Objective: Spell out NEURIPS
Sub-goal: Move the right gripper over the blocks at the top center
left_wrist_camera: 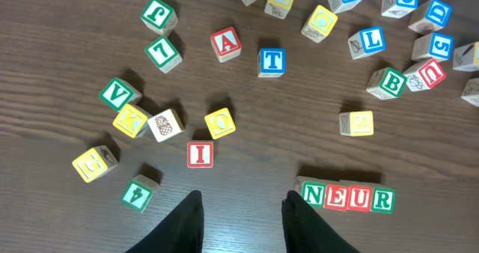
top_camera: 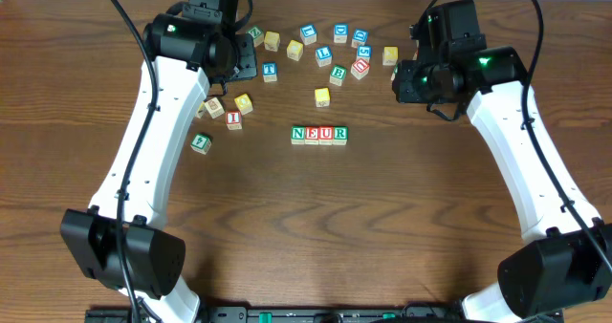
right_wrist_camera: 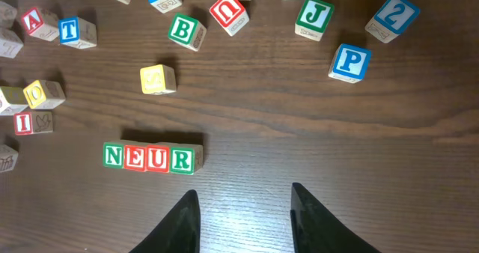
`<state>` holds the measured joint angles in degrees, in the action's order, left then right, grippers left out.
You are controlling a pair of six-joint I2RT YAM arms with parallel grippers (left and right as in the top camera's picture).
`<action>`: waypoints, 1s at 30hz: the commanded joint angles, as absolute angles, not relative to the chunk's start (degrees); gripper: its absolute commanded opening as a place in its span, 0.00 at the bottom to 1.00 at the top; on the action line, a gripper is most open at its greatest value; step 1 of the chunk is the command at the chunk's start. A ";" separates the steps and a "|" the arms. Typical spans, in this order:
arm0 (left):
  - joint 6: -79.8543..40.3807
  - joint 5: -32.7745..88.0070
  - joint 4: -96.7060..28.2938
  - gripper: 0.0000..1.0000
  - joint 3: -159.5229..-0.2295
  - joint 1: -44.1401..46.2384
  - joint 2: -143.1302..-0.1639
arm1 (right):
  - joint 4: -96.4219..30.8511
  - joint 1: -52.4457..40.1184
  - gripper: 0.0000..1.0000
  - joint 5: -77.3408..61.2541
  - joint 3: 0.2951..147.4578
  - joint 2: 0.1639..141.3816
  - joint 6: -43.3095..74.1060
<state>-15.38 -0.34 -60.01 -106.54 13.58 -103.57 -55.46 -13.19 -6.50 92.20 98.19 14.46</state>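
Observation:
Four cubes stand in a row reading NEUR (top_camera: 319, 134) mid-table; the row also shows in the left wrist view (left_wrist_camera: 348, 198) and the right wrist view (right_wrist_camera: 150, 157). A red I cube (left_wrist_camera: 200, 153) lies left of the row, also in the overhead view (top_camera: 234, 118). A blue P cube (right_wrist_camera: 349, 61) lies at the back right. A yellow cube (right_wrist_camera: 157, 78) sits behind the row; I cannot read its letter. My left gripper (left_wrist_camera: 243, 212) is open and empty above the table, back left of the row. My right gripper (right_wrist_camera: 243, 212) is open and empty, back right of it.
Several other letter and number cubes lie scattered at the back: A (left_wrist_camera: 225, 43), T (left_wrist_camera: 272, 61), B (right_wrist_camera: 185, 30), J (right_wrist_camera: 313, 17), L (left_wrist_camera: 370, 40), K (left_wrist_camera: 129, 121), V (left_wrist_camera: 116, 94). Bare wood lies in front of the row.

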 commanded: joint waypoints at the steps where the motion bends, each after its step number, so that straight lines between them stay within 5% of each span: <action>1: -15.05 -0.71 -60.20 0.40 -107.00 13.30 -103.66 | -55.46 -13.34 0.38 -5.93 92.99 98.59 14.06; 14: -15.03 -0.71 -60.14 0.53 -107.00 13.30 -103.66 | -53.95 -13.39 0.57 -5.93 92.99 99.81 14.06; 20: -15.03 -0.71 -59.00 0.58 -107.00 13.30 -103.66 | -50.24 -13.58 0.58 -8.78 94.30 103.13 14.09; 30: -15.03 -0.73 -55.37 0.63 -107.00 13.30 -103.72 | -68.38 -13.61 0.61 -6.33 127.00 123.42 12.78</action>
<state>-15.16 -0.36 -55.61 -106.54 13.58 -103.57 -65.95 -13.37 -7.55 119.50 117.91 13.89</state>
